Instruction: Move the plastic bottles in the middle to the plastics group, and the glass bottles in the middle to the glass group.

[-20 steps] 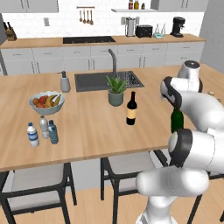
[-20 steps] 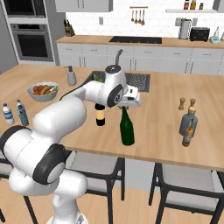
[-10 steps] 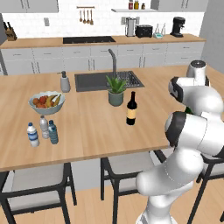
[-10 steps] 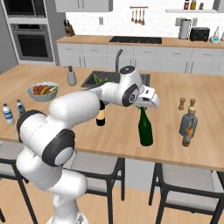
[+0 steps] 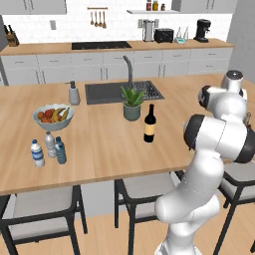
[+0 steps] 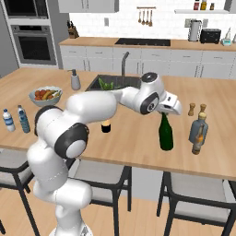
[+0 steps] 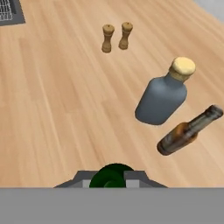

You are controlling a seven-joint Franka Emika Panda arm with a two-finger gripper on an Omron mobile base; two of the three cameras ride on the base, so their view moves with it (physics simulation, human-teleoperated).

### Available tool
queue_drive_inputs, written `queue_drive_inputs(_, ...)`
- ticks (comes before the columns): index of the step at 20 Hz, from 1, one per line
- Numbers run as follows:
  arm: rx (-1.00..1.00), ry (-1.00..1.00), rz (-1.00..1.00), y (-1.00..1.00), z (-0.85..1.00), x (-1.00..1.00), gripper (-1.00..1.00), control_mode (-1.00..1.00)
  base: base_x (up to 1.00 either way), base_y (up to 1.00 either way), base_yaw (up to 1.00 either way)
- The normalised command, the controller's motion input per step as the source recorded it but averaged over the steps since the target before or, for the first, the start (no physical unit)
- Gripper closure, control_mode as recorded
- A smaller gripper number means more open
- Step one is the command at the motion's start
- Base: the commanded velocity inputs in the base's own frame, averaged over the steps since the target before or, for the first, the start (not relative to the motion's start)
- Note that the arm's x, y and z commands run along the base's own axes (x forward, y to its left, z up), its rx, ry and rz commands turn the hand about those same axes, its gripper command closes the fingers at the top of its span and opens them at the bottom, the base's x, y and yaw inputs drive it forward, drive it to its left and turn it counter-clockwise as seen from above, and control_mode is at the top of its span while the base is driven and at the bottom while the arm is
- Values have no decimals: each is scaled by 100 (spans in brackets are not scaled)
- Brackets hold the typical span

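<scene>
Gripping the green wine bottle [image 6: 166, 134], the tool [image 6: 165, 112] stands beside the blue-grey bottle [image 6: 198, 128].

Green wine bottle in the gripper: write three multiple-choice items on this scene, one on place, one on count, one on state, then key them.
1. Where is the green wine bottle?
A. In the sink
B. On the counter left of the blue-grey glass bottle in the right base view
C. Beside the fruit bowl

2. How many small plastic bottles stand together near the fruit bowl?
A. Three
B. One
C. Five

3. What is the gripper doing?
A. Hanging open over the sink
B. Holding a shaker
C. Closed on the green wine bottle's neck

Key: 1 B, it stands upright just left of the squat bottle and the brown bottle. 2 A, the left base view shows three. 3 C, the fingers sit at the bottle's top in the right base view.
</scene>
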Motion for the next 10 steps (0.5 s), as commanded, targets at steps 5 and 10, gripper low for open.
queue_drive_inputs(5,6,-3,0,-17,-15,45,100,-100,0,0,0)
queue_drive_inputs(10,0,0,-2,-36,-10,39,100,-100,0,0,0)
